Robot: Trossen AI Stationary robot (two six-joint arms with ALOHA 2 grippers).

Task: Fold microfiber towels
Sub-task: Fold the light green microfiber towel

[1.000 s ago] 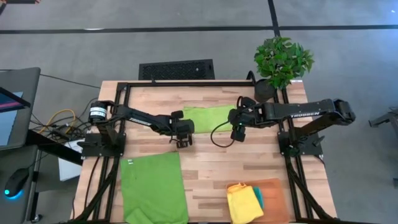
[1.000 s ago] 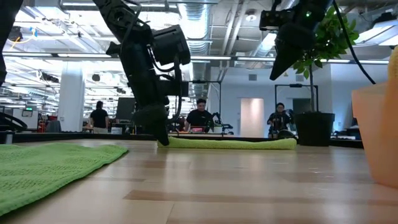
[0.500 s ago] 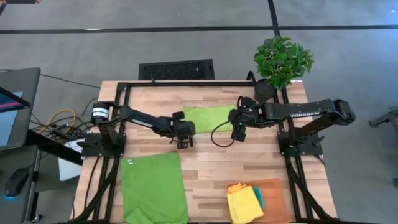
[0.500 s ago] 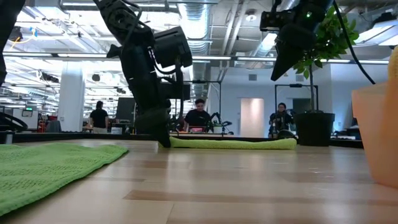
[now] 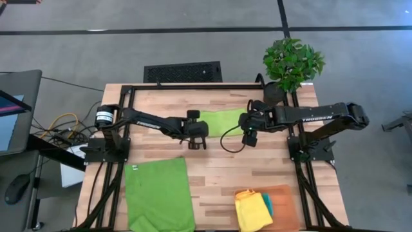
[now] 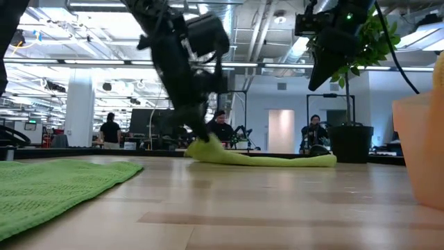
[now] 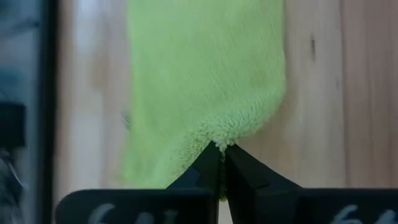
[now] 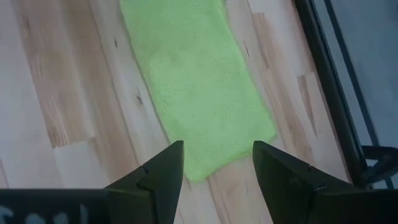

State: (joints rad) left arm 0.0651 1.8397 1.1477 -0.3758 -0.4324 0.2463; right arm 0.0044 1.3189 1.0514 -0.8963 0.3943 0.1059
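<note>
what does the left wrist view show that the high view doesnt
Only the left wrist view: the left gripper shut on a pinched corner of the folded lime green towel. Only the high view: the spread green towel, the yellow towel and teal towel in the orange bin, the open right gripper, the plant. Both: the folded towel, the wooden table.

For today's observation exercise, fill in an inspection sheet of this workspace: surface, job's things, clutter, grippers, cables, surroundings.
Surface: wooden table, black frame.
Job's things: folded lime towel at the back; spread lime towel in front; yellow towel and teal towel in an orange bin.
Clutter: nothing seen.
Grippers: left gripper shut on the folded towel's corner; right gripper open above its other end.
Cables: bundle left of the table.
Surroundings: potted plant, floor vent, people behind.
</note>
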